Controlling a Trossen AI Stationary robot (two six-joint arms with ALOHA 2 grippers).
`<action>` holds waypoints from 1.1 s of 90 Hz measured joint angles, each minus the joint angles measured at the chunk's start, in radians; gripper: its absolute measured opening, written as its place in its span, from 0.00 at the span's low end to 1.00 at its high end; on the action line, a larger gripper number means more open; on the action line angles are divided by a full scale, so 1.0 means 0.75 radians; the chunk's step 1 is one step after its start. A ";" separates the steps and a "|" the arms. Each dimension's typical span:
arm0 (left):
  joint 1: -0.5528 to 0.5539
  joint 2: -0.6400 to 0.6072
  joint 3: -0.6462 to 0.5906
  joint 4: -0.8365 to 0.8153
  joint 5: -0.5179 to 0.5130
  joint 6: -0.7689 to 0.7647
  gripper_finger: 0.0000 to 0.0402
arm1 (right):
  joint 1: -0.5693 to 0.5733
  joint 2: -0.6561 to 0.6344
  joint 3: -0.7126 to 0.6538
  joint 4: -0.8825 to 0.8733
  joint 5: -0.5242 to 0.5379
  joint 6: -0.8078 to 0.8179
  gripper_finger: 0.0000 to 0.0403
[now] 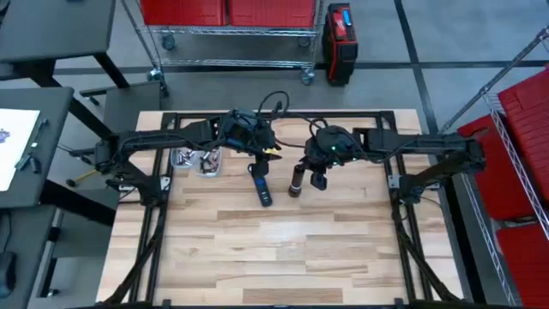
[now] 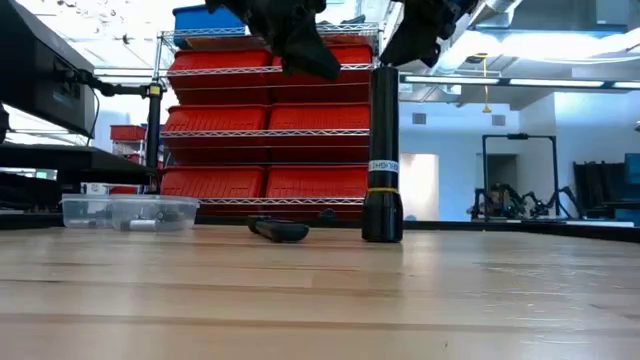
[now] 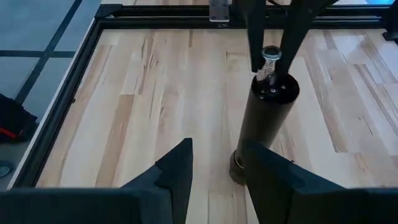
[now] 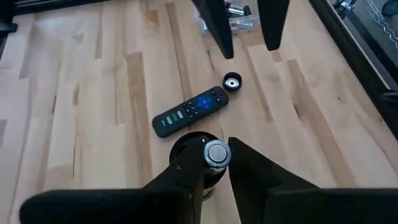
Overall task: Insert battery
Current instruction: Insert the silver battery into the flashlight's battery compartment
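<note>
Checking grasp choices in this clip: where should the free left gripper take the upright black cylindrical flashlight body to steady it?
Probably mid-barrel of the black flashlight body, coming level from the side. It stands upright, and its open top is taken by the right gripper holding the silver battery there. The open left gripper faces the barrel.

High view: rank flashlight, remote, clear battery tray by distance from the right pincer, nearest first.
From the right pincer:
1. flashlight, standing just beside it toward the left arm.
2. remote, flat, farther toward the table's middle.
3. clear battery tray, far off by the left arm's side.
</note>
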 joint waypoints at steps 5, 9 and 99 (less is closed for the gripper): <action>0.000 0.000 0.000 0.000 0.000 0.000 0.29 | 0.001 0.001 0.007 -0.005 0.000 0.000 0.13; 0.000 0.000 0.000 0.000 0.000 -0.001 0.29 | 0.005 0.001 0.023 -0.001 -0.002 0.000 0.13; 0.000 0.000 0.001 -0.008 -0.001 0.000 0.29 | 0.076 0.071 0.144 -0.122 0.039 0.080 0.13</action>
